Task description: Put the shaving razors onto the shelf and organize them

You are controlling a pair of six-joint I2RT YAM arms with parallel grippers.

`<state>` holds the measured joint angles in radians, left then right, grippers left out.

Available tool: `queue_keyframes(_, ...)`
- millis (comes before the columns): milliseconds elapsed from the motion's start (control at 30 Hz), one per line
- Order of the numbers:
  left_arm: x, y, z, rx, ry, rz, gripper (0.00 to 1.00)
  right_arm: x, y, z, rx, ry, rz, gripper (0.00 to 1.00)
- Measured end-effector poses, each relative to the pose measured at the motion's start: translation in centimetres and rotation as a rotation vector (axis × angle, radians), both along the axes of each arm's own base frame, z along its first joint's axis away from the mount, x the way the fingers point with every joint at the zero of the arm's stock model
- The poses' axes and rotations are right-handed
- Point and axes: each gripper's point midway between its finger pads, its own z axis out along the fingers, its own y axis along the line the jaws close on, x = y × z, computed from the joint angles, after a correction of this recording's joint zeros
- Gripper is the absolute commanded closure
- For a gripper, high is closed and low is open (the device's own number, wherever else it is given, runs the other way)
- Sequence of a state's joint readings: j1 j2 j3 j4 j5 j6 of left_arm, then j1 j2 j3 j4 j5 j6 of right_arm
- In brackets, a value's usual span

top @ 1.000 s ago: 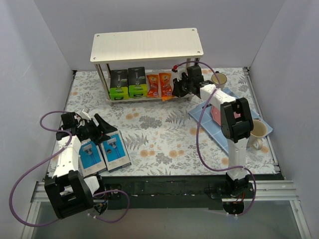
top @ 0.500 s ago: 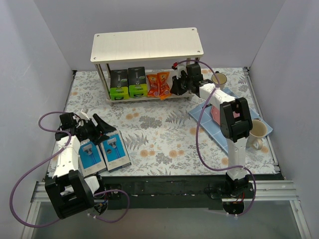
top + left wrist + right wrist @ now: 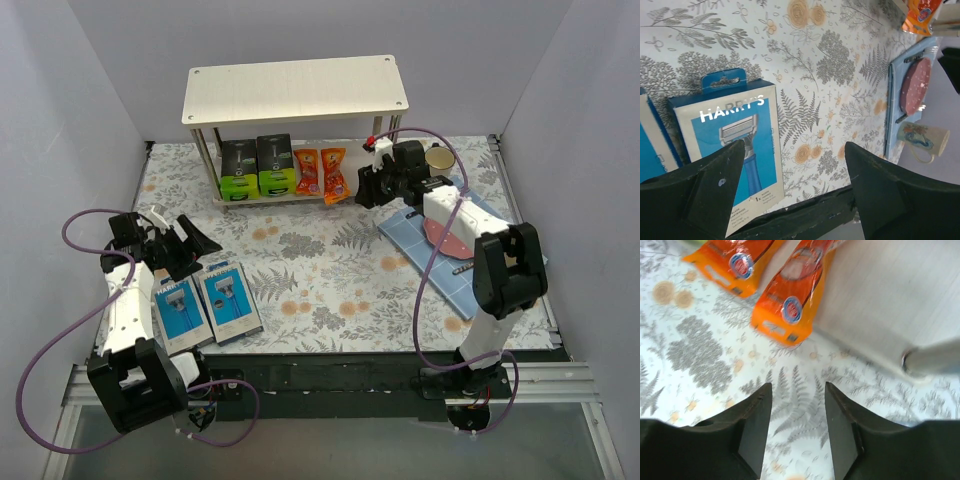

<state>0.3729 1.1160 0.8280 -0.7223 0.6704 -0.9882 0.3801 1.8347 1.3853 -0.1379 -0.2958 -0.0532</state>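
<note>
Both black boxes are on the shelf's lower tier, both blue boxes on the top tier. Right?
No. In the top external view both blue boxes lie on the table by the left gripper, not the top tier. The black boxes part holds.

bright even light, soft shadows, wrist blur

1. The right pincer [image 3: 798, 390] is open, its two dark fingers [image 3: 756, 425] spread with nothing between them, over the floral table [image 3: 700, 355].
2. Just beyond the fingertips lies an orange packet [image 3: 790, 305], its lower end jutting past the shelf [image 3: 880, 295] edge towards the table.
3. A second orange packet [image 3: 737, 262] lies to its left, angled likewise.
4. A thin metal leg [image 3: 932, 360] shows at the right, blurred.
</note>
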Motion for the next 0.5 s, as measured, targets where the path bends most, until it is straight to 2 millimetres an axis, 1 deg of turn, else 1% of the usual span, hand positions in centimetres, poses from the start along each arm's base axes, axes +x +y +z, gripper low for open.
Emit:
queue_keyframes(67, -0.2, 0.5, -0.4, 0.018, 0.029, 0.029, 0.2, -2.2, -0.2, 0.9, 0.011, -0.002, 0.012, 0.39)
queue_keyframes(133, -0.7, 0.8, -1.1, 0.019, 0.082, 0.062, 0.2, -5.0, 0.7, 1.4, 0.032, 0.007, 0.049, 0.36)
queue_keyframes(200, -1.2, 0.9, -2.2, 0.008, 0.135, 0.087, 0.2, -8.2, 2.4, 1.1, 0.052, 0.037, 0.115, 0.36)
queue_keyframes(267, -1.8, 0.8, -3.6, -0.014, 0.193, 0.102, 0.2, -11.5, 4.4, 0.1, 0.064, 0.084, 0.192, 0.35)
queue_keyframes(367, -2.8, 0.7, -6.2, -0.035, 0.304, 0.123, 0.21, -16.4, 7.2, -1.4, 0.073, 0.161, 0.312, 0.35)
queue_keyframes(400, -3.1, 0.7, -6.9, -0.036, 0.337, 0.129, 0.21, -17.6, 7.9, -1.8, 0.075, 0.183, 0.34, 0.35)
queue_keyframes(433, -3.3, 0.8, -7.4, -0.037, 0.365, 0.133, 0.21, -18.4, 8.3, -1.9, 0.078, 0.199, 0.359, 0.35)
queue_keyframes(467, -3.5, 0.9, -7.8, -0.034, 0.387, 0.138, 0.21, -19.1, 8.7, -2.0, 0.082, 0.209, 0.378, 0.35)
queue_keyframes(500, -3.6, 0.9, -8.1, -0.036, 0.405, 0.142, 0.21, -19.4, 8.9, -2.0, 0.085, 0.215, 0.386, 0.34)
